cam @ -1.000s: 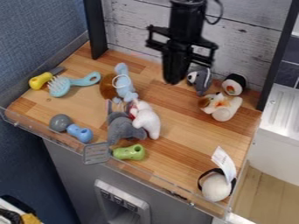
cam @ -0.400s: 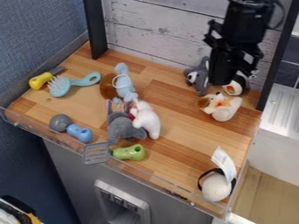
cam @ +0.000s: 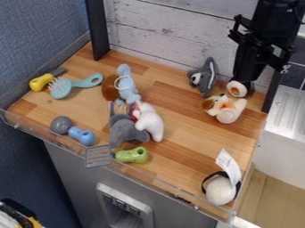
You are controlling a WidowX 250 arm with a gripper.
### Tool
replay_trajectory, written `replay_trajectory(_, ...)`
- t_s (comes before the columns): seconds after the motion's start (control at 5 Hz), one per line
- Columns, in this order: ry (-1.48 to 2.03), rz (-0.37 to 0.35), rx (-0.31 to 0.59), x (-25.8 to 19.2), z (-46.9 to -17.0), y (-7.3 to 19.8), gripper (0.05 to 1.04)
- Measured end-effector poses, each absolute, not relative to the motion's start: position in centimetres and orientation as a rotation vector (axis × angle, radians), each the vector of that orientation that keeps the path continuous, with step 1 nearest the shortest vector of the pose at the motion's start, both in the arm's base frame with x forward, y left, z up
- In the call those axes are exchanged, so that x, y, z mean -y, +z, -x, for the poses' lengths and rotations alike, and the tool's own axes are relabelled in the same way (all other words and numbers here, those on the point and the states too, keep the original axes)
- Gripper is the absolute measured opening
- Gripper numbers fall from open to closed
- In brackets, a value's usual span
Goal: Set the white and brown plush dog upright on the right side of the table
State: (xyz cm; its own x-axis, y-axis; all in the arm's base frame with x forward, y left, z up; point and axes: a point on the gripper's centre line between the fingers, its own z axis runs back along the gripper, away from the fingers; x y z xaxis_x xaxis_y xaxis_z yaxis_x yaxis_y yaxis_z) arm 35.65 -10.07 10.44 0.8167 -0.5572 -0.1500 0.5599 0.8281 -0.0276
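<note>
Near the far right corner of a wooden desk (cam: 184, 162), a small black-and-white plush toy (cam: 237, 89) sits just below the black claw (cam: 246, 76), which partly covers it from this angle. Whether the two touch cannot be told, nor can how wide the claw is or whether it grips anything. Just left of the toy is a grey plush (cam: 207, 80); nearer the front edge lies a brown-and-white plush dog (cam: 229, 110). Toward the middle, a white plush (cam: 150, 121) leans against a darker grey one (cam: 124, 130). A teal hairbrush (cam: 64, 88) lies at the left, and a green-handled spatula (cam: 132, 155) at the front edge. A round, pale plush (cam: 220, 191) with a white tag (cam: 227, 163) occupies the front right corner.
</note>
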Motion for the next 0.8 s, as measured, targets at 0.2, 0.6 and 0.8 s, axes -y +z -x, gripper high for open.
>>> replay_trajectory(0.2, -0.432, -0.013, -0.145, 10.5, -36.1, 9.5, 0.087)
replay_trajectory(0.6, -0.223, -0.01, -0.137, 10.8, -36.2, 6.2, 0.513)
replay_trajectory(0.8, -0.256, -0.01, -0.14, 10.7, -36.1, 3.8, 0.821)
